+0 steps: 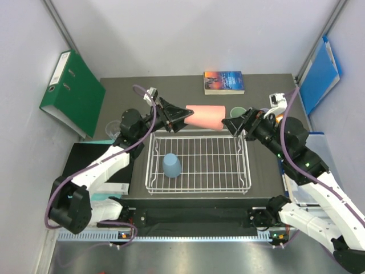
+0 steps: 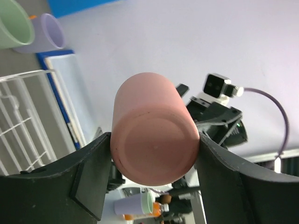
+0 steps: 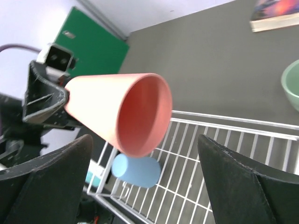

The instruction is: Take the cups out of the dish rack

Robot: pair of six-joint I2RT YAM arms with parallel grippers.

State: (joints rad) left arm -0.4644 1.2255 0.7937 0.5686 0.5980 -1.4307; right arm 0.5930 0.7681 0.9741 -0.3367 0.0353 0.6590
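Note:
My left gripper [image 1: 174,118] is shut on the base end of the salmon pink cup [image 1: 206,116] and holds it on its side above the far edge of the dish rack [image 1: 246,171]. In the left wrist view the cup's base [image 2: 154,144] sits squeezed between both fingers. My right gripper [image 1: 236,126] is open, right at the cup's open mouth [image 3: 140,112], its fingers apart from the cup. The light blue cup [image 1: 171,165] stands upside down in the rack. The sage green cup [image 2: 14,25] and the lavender cup [image 2: 46,32] stand on the table beyond the rack.
A green binder [image 1: 71,94] leans at the back left and a blue folder [image 1: 319,74] at the back right. A book [image 1: 224,81] lies at the table's far edge. A clear glass cup [image 1: 112,128] stands left of the rack, by a black tray [image 1: 85,160].

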